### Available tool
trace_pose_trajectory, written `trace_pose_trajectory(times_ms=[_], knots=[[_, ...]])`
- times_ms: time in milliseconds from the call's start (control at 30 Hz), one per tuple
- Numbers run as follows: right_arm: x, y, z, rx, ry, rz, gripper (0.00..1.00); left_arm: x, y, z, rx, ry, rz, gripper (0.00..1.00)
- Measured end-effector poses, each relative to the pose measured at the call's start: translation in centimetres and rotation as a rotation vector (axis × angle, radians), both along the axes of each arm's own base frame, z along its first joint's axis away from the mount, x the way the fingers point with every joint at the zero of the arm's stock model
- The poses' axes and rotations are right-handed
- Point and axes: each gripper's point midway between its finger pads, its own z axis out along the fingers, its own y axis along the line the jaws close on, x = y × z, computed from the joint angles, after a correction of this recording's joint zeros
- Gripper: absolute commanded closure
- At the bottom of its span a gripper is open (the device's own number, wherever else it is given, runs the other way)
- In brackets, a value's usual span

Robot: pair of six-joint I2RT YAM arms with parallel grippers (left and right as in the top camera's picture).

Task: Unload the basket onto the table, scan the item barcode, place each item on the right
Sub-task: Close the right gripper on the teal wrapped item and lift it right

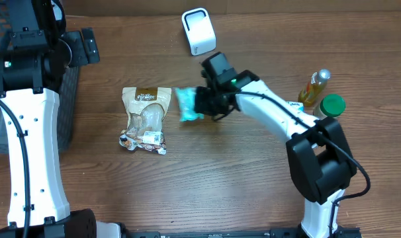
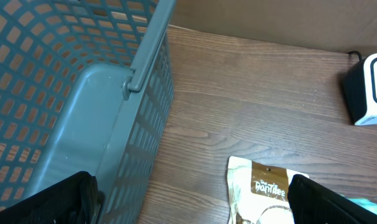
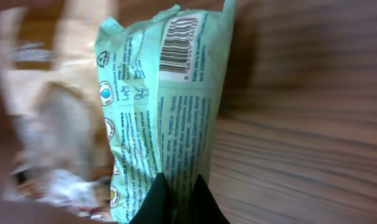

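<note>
- The right jaws are clenching one end of the green packet (image 3: 170, 106), its barcode (image 3: 181, 50) facing the wrist camera.
- The packet is held up just beside the brown pouch (image 1: 146, 119), near the white scanner (image 1: 199, 31).
- The left jaws are gaping, released, beside the basket (image 2: 83, 93).

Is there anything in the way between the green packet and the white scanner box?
No, nothing visible. The right gripper is shut on the green packet, and only bare table lies between it and the white scanner. The brown snack bag sits off to the side, out of the way.
</note>
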Motion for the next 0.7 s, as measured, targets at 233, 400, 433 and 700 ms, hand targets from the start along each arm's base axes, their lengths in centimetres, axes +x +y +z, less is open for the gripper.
trace_pose_trajectory(times_ms=[233, 400, 433, 700], knots=[[-0.3, -4.9, -1.9, -0.207, 0.019, -0.050, 0.94, 0.0, 0.0, 0.0, 0.000, 0.000, 0.000, 0.00], [-1.3, -6.0, -3.0, -0.268, 0.032, -0.025, 0.75, 0.0, 0.0, 0.0, 0.000, 0.000, 0.000, 0.01], [-1.3, -6.2, -3.1, -0.276, 0.030, -0.017, 0.72, 0.0, 0.0, 0.0, 0.000, 0.000, 0.000, 0.01], [-0.1, -8.2, -0.3, -0.329, 0.029, -0.012, 0.55, 0.0, 0.0, 0.0, 0.000, 0.000, 0.000, 0.01]])
